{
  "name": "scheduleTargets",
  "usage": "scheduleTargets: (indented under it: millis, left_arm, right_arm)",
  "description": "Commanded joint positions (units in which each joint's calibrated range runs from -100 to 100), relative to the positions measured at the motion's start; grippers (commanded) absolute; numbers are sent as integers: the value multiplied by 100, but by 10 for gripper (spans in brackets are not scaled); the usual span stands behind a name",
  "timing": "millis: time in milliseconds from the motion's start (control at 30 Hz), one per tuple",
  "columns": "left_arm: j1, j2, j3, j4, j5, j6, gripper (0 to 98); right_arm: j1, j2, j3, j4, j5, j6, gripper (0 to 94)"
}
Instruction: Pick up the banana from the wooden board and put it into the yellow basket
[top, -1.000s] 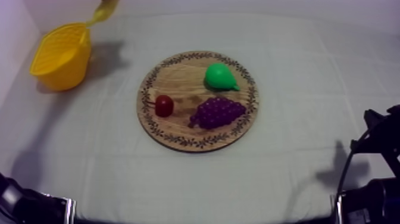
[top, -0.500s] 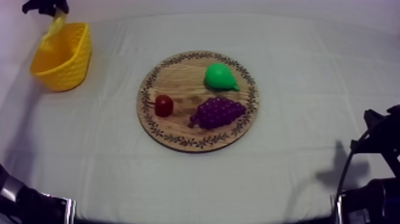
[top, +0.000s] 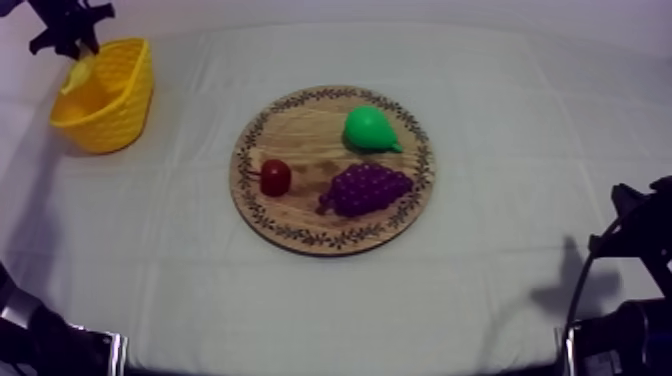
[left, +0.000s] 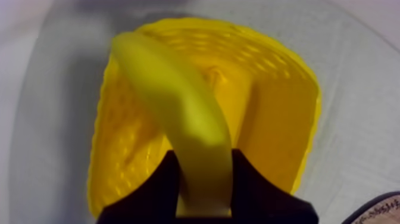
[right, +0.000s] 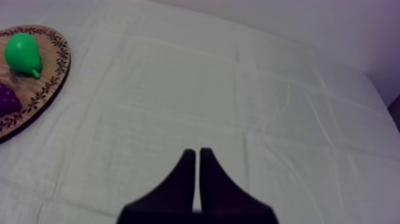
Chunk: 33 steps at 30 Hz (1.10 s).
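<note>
The yellow banana (left: 178, 113) hangs between my left gripper's black fingers (left: 156, 184), pointing down into the mouth of the yellow basket (left: 280, 119). From above, my left gripper (top: 70, 42) is at the far left corner, over the rim of the basket (top: 115, 105), with the banana (top: 78, 72) dipping inside it. The round wooden board (top: 300, 130) lies mid-table with a green pear (top: 368, 129), purple grapes (top: 366, 188) and a small red fruit (top: 275, 177) on it. My right gripper (right: 197, 156) rests shut over bare cloth at the right.
The board's edge with the pear (right: 22, 53) lies off to the side of my right gripper. Parts of the arms (top: 630, 290) stand at the table's near corners. Cloth lies bare between board and basket.
My left gripper has carried the banana leftward and down, from above the basket's far side to over its rim, so the banana now dips inside. The right arm has stayed still.
</note>
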Motion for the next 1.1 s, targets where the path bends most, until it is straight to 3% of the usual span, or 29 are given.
scheduleTargets:
  millis: [0, 133, 300, 1067]
  left_arm:
    - [-3, 33, 14, -1, -7, 0, 284]
    - [-4, 14, 99, -1, -55, 0, 521]
    - [-2, -236, 322, 16, -164, -37, 658]
    - [30, -3425, 1752, 78, -546, -154, 734]
  right_arm:
    - [3, -4, -3, 1, 2, 1, 6]
    - [3, -4, -3, 1, 2, 1, 6]
    - [3, -4, -3, 1, 2, 1, 6]
    - [3, -4, -3, 1, 2, 1, 6]
